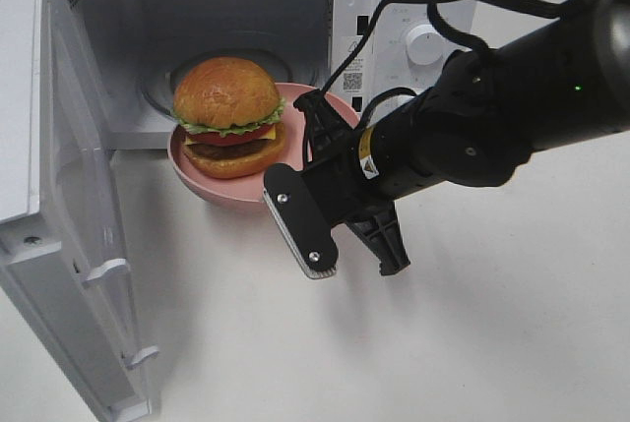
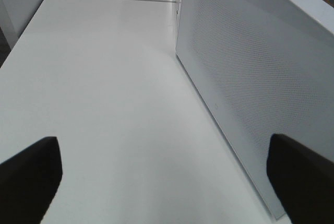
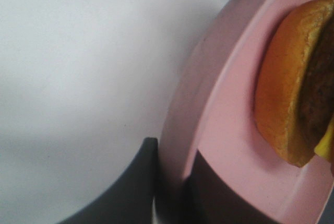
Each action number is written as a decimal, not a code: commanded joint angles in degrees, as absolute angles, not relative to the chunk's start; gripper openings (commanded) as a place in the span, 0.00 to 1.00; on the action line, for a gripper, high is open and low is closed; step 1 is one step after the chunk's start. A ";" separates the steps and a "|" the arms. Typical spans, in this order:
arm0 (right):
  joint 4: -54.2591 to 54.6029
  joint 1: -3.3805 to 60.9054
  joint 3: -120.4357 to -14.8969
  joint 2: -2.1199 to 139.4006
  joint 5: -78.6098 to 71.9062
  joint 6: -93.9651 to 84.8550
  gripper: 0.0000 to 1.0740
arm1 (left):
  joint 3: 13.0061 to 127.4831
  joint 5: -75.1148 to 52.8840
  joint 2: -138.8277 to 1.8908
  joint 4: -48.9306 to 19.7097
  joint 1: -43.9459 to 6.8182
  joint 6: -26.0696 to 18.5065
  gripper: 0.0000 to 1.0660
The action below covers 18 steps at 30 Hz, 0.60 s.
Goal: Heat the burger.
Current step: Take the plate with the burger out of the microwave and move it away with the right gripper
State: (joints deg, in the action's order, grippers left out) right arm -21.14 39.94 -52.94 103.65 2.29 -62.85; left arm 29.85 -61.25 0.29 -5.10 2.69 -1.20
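Right hand (image 1: 333, 213) clamped on one pink plate (image 1: 212, 189) bearing one burger (image 1: 229, 117); left hand (image 2: 162, 172) spread apart.

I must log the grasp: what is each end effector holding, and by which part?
The right end effector grips the round pink plate, carrying the burger, by its rim. The left end effector holds nothing.

My right claw (image 3: 175, 192) is pinched on the plate (image 3: 209, 109) rim — my left claw (image 2: 167, 177) hangs wide apart.
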 commanded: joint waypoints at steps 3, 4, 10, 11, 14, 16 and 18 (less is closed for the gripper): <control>-24.41 40.22 -48.70 97.63 -2.23 -62.45 0.00 | 29.68 -61.36 1.15 -5.21 2.92 -1.09 0.94; -24.47 40.22 -46.93 96.03 -2.23 -62.45 0.00 | 29.68 -61.36 1.15 -5.21 2.92 -1.09 0.94; -24.41 40.22 -42.86 91.21 -2.12 -62.40 0.00 | 29.68 -61.36 1.15 -5.21 2.92 -1.09 0.94; -24.41 40.22 -41.31 89.44 -1.89 -61.99 0.00 | 29.68 -61.36 1.15 -5.21 2.92 -1.09 0.94; -24.29 40.22 -38.62 86.34 -1.55 -61.94 0.00 | 29.68 -61.36 1.15 -5.21 2.92 -1.09 0.94; -24.29 40.22 -37.01 84.57 -1.26 -61.82 0.00 | 29.68 -61.36 1.15 -5.21 2.92 -1.09 0.94; -24.29 40.22 -35.52 82.74 0.00 -61.82 0.00 | 29.68 -61.36 1.15 -5.21 2.92 -1.09 0.94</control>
